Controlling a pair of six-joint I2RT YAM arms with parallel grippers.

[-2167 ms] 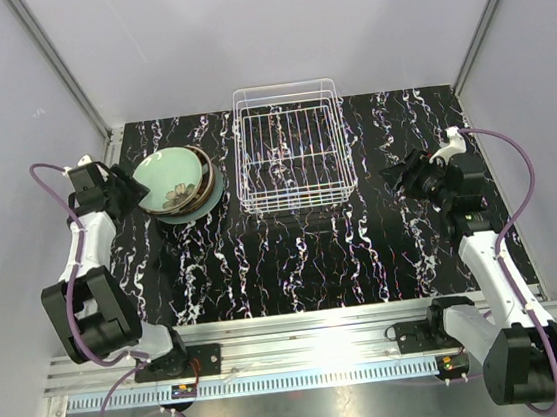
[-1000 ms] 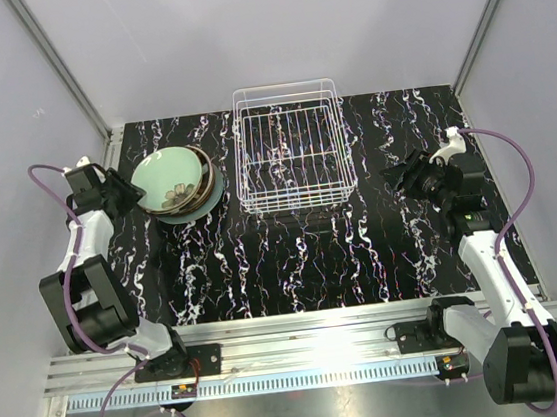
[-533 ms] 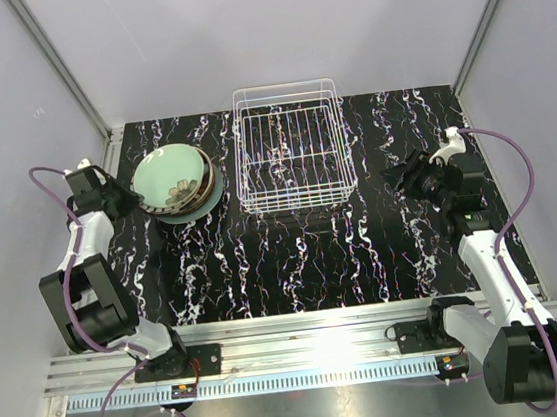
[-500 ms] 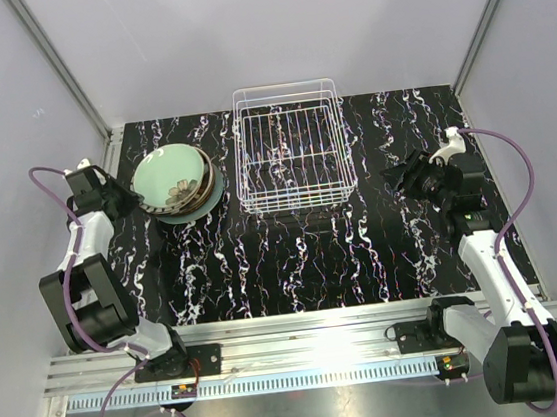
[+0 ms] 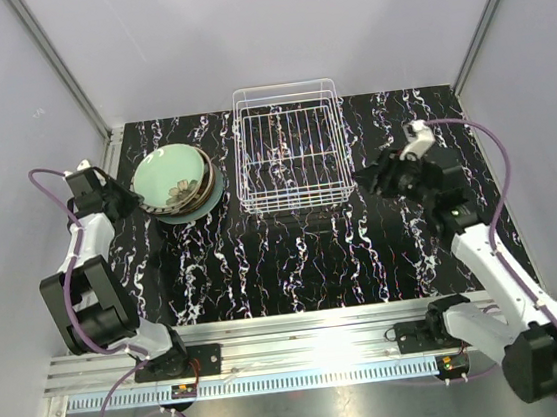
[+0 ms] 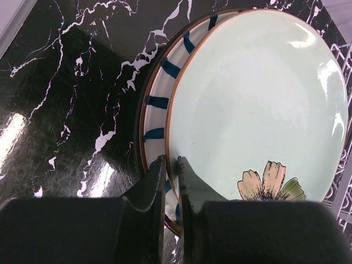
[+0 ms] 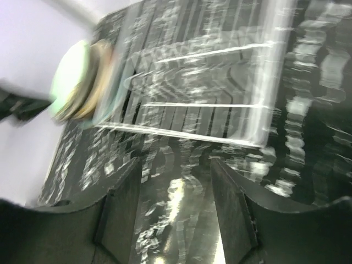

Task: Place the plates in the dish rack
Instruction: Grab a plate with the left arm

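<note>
Over on the far left of the surface (image 5: 294, 257) the plates (image 5: 192, 190) sit in one leaning stack, just beside the dish rack (image 5: 295, 205) with only a thin strip of dark marble between them. Nothing is in the rack yet; I can see straight through its bare wires. So I'd say the job has barely begun, with every plate left to load.

The left tool (image 5: 135, 203) has its fingers nearly together, pinched on the near rim of the pale green plate (image 5: 167, 171), the top one with the painted flower. From the wrist camera, that rim runs straight into the narrow gap of the left tool (image 6: 171, 165), and a blue-striped plate (image 6: 155, 104) peeks out beneath. I can't tell whether the green plate has left the stack.

The right tool (image 5: 364, 181) hangs just off the rack's front right corner, fingers well apart, gripping nothing. Its own view is smeared with blur.

For room, the left arm is tucked tight against the side wall (image 5: 57, 123), so I'd expect any swing to go rightward. The rack looks about one and a half times as wide as a plate, and its wire walls stand proud, so the plate would have to clear that edge. In front of the rack the surface lies open
</note>
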